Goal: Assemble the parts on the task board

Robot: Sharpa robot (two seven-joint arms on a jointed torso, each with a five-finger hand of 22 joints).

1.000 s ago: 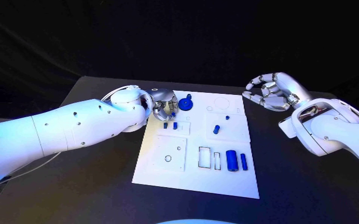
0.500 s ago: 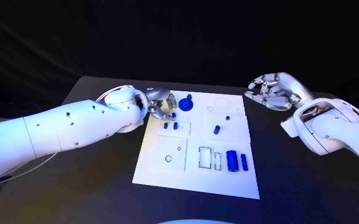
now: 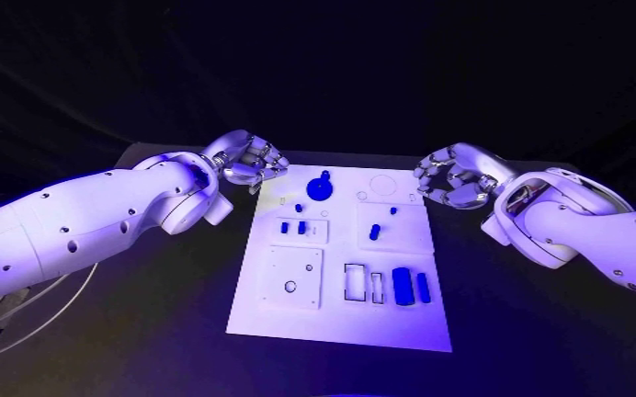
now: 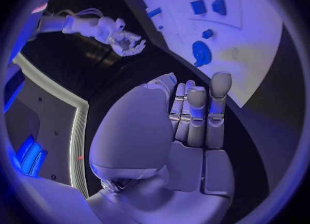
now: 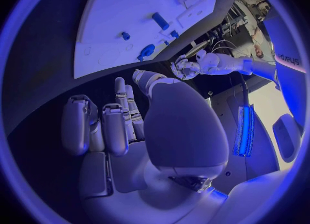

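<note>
From my head camera the small blue plastic parts (image 3: 302, 228) at about twelve o'clock on the flat white rectangular task board (image 3: 338, 314) are clear enough for me to tell a round disc with a knob from the little pegs. In my left wrist view the board's far end runs off the frame. The silver many-fingered left hand (image 3: 248, 160) hides its own palm from me; I can't tell what lies under it.

The right hand (image 5: 129, 131), empty, fingers (image 5: 77, 125) loosely apart, faces the task board (image 5: 116, 32).
</note>
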